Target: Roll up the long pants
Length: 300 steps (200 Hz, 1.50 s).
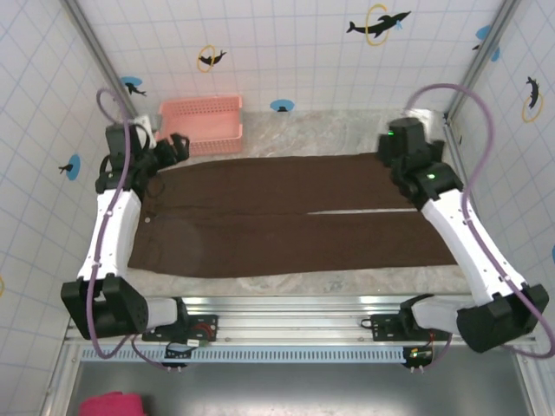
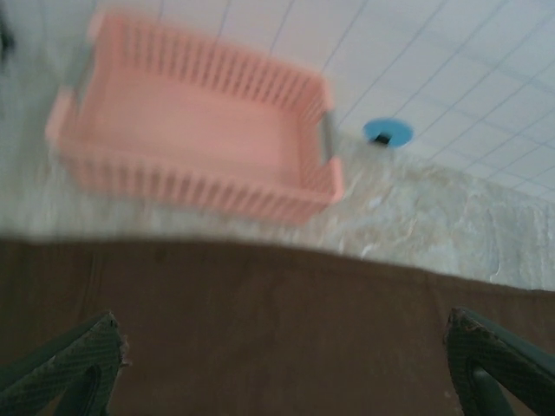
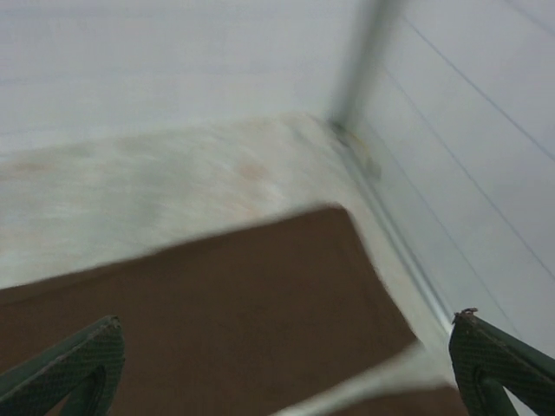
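The long pants [image 1: 286,217] lie flat across the table, dark brown, waist at the left and the two leg ends at the right, with a thin gap between the legs. My left gripper [image 1: 173,149] hovers over the far left corner of the pants, beside the basket. In the left wrist view its jaws [image 2: 286,368] stand open above the brown cloth [image 2: 260,321], with nothing between them. My right gripper [image 1: 399,154] is over the far right leg end. In the right wrist view it [image 3: 286,368] is open too, above that leg's corner [image 3: 260,295].
A pink basket [image 1: 201,124] stands at the back left, just beyond the pants' far edge, and shows close in the left wrist view [image 2: 199,139]. A metal rail [image 1: 286,308] runs along the near edge. Tiled walls and frame posts close in both sides. A bright pink cloth lump [image 1: 113,404] lies below the table.
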### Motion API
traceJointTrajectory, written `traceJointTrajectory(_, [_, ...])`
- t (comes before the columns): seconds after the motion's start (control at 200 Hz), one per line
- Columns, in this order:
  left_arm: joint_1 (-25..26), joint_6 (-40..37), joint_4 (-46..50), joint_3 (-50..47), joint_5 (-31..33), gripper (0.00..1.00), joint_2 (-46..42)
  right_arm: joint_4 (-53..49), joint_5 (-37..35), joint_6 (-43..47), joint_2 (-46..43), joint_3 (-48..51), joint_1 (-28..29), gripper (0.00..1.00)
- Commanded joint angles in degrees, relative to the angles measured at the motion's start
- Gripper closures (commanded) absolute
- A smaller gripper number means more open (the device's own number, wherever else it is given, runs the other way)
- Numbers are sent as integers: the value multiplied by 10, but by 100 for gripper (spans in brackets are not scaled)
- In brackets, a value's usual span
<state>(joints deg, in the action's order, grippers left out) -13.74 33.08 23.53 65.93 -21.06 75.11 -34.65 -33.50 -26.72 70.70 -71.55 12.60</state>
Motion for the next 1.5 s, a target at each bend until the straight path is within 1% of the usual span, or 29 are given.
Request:
traceJointTrajectory(0.0, [-32, 88, 61, -68, -92, 3, -9, -129, 68, -204, 12, 87, -126, 1])
traceJointTrajectory(0.045, [-46, 70, 92, -79, -73, 3, -30, -140, 39, -234, -5, 127, -142, 1])
traceJointTrajectory(0.105, [-58, 51, 138, -94, -19, 3, -63, -132, 25, -265, -35, 186, -164, 1])
traceJointTrajectory(0.14, [-66, 48, 156, -105, 10, 3, -80, -126, 38, -280, -49, 216, -190, 1])
traceJointTrajectory(0.25, [-90, 54, 216, -134, 74, 6, -112, -107, 111, -308, -69, 299, -277, 0])
traceJointTrajectory(0.295, [-96, 61, 236, -143, 99, 8, -116, -100, 136, -313, -69, 326, -313, 3])
traceJointTrajectory(0.375, [-116, 78, 245, -168, 114, 16, -131, -84, 180, -311, -72, 364, -372, 7])
traceJointTrajectory(0.48, [-140, 93, 244, -197, 114, 17, -136, -72, 194, -300, -83, 387, -416, 8])
traceJointTrajectory(0.56, [-160, 98, 229, -223, 105, 17, -137, -63, 197, -284, -80, 388, -433, 9])
traceJointTrajectory(0.671, [-195, 112, 190, -267, 76, 19, -140, -36, 220, -260, -56, 388, -454, 15])
traceJointTrajectory(0.756, [-209, 120, 170, -288, 69, 21, -144, -20, 235, -238, -30, 378, -465, 20])
traceJointTrajectory(0.826, [-211, 121, 162, -294, 74, 21, -145, -13, 236, -222, -11, 366, -467, 22])
traceJointTrajectory(0.926, [-211, 120, 156, -300, 81, 21, -147, -5, 235, -205, 18, 352, -477, 27])
traceJointTrajectory(1.026, [-212, 124, 151, -308, 84, 22, -156, 12, 252, -192, 46, 342, -492, 33])
traceJointTrajectory(1.251, [-215, 129, 145, -315, 89, 22, -166, 25, 257, -170, 101, 312, -504, 34])
traceJointTrajectory(1.346, [-216, 132, 139, -323, 94, 22, -170, 44, 276, -167, 114, 313, -513, 34])
traceJointTrajectory(1.466, [-216, 139, 128, -334, 96, 22, -172, 57, 291, -159, 138, 303, -516, 39])
traceJointTrajectory(1.496, [-217, 141, 125, -337, 96, 22, -173, 57, 293, -157, 144, 299, -517, 41])
